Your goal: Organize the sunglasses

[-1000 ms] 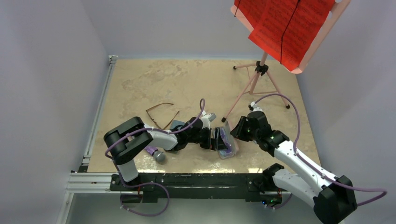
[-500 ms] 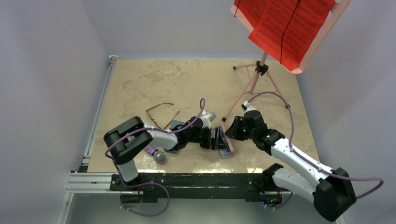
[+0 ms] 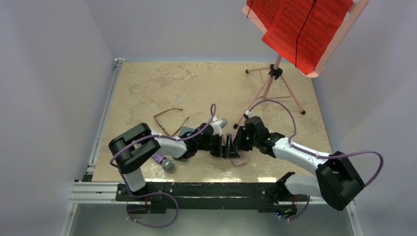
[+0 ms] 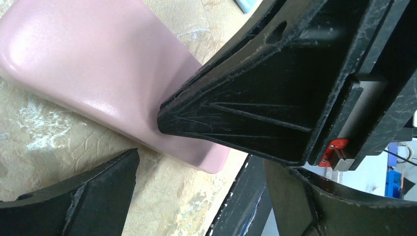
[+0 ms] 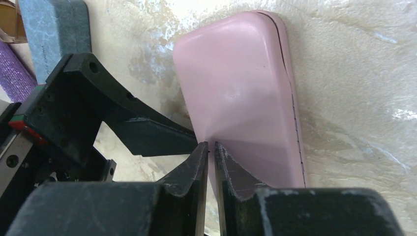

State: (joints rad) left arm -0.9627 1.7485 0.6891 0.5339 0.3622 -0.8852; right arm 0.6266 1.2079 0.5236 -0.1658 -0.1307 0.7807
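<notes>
Case (image 5: 241,98), glossy pink with rounded corners, on mottled tabletop (image 5: 369,73); right end effector (image 5: 210,145) clenched, left end effector (image 3: 229,146) splayed.

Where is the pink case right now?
In the top view the pink case lies flat on the table near its front edge, just right of centre, where the left gripper and right gripper meet.

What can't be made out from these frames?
- Pink-purple sunglasses: in no view; possibly inside the shut pink case, cannot tell.
- Pink case, top view: mostly covered by the left gripper and right gripper.
- Blue-grey case: left arm hides most in top view; edge cuts it in right wrist view.
</notes>
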